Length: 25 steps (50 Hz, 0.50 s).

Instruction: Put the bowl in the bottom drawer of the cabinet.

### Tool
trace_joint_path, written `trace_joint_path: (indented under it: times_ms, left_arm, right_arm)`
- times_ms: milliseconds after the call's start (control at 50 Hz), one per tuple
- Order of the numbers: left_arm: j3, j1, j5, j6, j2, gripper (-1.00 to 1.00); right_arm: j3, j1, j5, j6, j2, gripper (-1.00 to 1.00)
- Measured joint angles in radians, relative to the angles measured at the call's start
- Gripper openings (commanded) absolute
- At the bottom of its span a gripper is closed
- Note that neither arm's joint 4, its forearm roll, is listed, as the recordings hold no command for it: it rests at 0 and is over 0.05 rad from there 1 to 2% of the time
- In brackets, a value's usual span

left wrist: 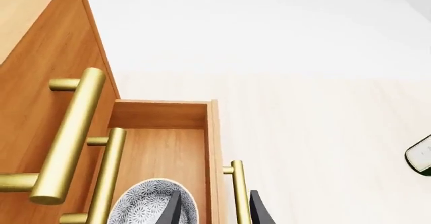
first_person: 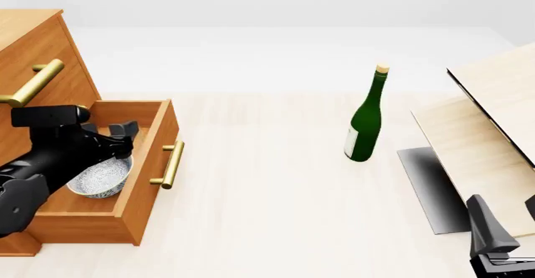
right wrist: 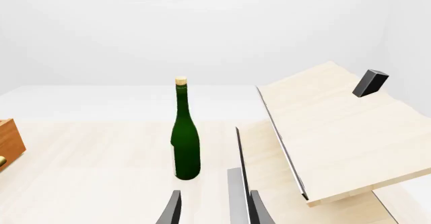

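The bench [first_person: 276, 196] is a pale wood-grain surface that carries everything. The cabinet [first_person: 37, 46] is the largest thing on it, orange-brown wood with brass bar handles, directly behind and above the left end effector [first_person: 117, 141]. Well away from that end effector, close ahead of the right end effector [right wrist: 214, 209], pale wooden boards [first_person: 493, 121] lean at a tilt, with a dark grey panel [first_person: 430, 187] beneath them.

The bottom drawer [first_person: 146, 165] stands pulled out of the cabinet, open at the top, and the left end effector reaches down into it. Its single brass handle [first_person: 171, 164] sits on the drawer front, just beside the end effector on the outside of the wall.

A green bottle [first_person: 366, 118] with a pale cap stands upright in the open middle of the bench, well apart from the left end effector and ahead of the right one.

The bowl [first_person: 100, 178], white with a fine grey speckle, rests inside the bottom drawer on its floor, right under the left end effector. In the left wrist view the fingertips [left wrist: 173, 211] are spread apart, one over the bowl's rim and the other over the drawer wall, so the left end effector is released. The right end effector hangs low near the boards with its fingers parted, gripping nothing.
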<state>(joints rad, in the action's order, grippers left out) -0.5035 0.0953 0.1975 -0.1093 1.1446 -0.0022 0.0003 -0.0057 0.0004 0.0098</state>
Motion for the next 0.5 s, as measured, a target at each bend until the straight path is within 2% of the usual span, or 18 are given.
trace_joint_path:
  times_ms: [500]
  left_arm:
    - [0.022,0.025,0.011,-0.014,-0.074,1.00]
  right_arm:
    - [0.000,0.000,0.000,0.000,0.000,1.00]
